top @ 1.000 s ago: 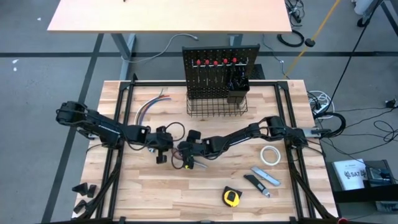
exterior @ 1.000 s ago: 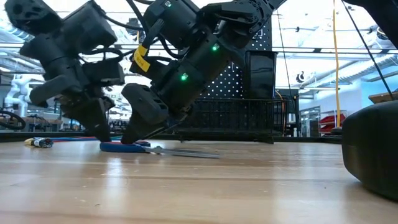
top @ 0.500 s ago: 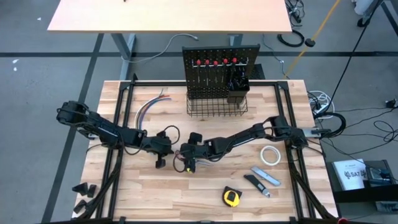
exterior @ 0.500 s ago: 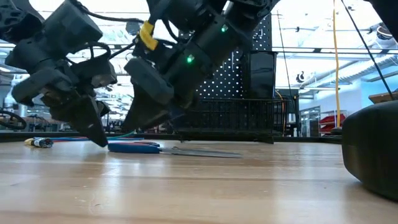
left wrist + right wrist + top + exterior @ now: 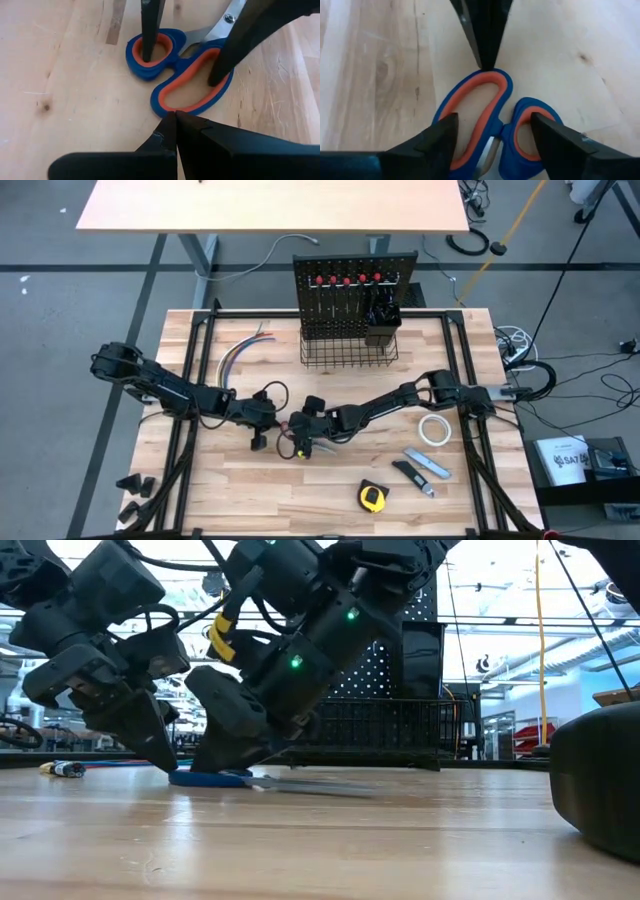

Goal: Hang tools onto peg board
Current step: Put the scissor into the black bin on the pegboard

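Two hands meet at the scissors [image 5: 182, 75], which lie flat mid-worktop, well short of the peg board [image 5: 352, 298] at 12 o'clock. The right hand [image 5: 492, 132] stands spread, one finger in each handle loop, blades pointing toward 3 o'clock. The left hand [image 5: 175, 120] is clenched, touching the handles' 9 o'clock side.

One scissors [image 5: 185, 75], one tape roll [image 5: 434, 430], one tape measure [image 5: 373, 497], one pegboard [image 5: 352, 298].

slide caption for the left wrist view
Open right gripper in blue-and-orange scissors' handle loops; shut left gripper beside them.
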